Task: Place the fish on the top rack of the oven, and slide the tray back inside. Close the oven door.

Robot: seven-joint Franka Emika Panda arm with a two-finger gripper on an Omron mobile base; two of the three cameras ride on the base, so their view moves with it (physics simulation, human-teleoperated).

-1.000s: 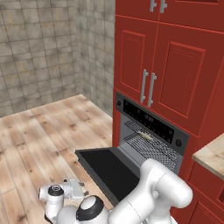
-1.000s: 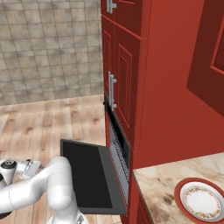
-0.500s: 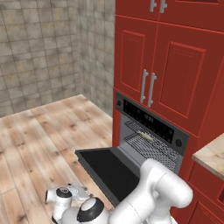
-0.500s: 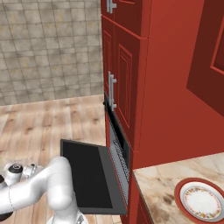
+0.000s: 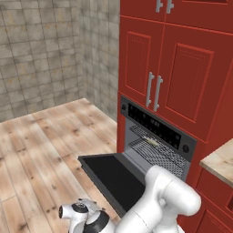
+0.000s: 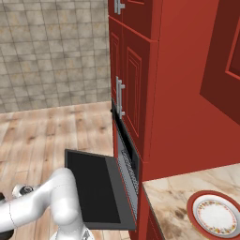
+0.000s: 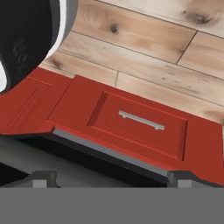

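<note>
- We see the oven door point(image 5: 113, 177) hanging open, fish point(image 5: 151, 142) on the rack point(image 5: 157, 152) inside the oven point(image 5: 157, 136).
- Gripper point(image 5: 75, 212) low over the floor; we can't tell its jaw state.

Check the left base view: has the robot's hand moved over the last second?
Yes. The hand has sunk toward the frame's bottom and shifted right, nearer the open oven door, which stayed put.

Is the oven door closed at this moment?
No. In the left base view the oven door lies open and flat, and the rack shows inside the oven.
</note>
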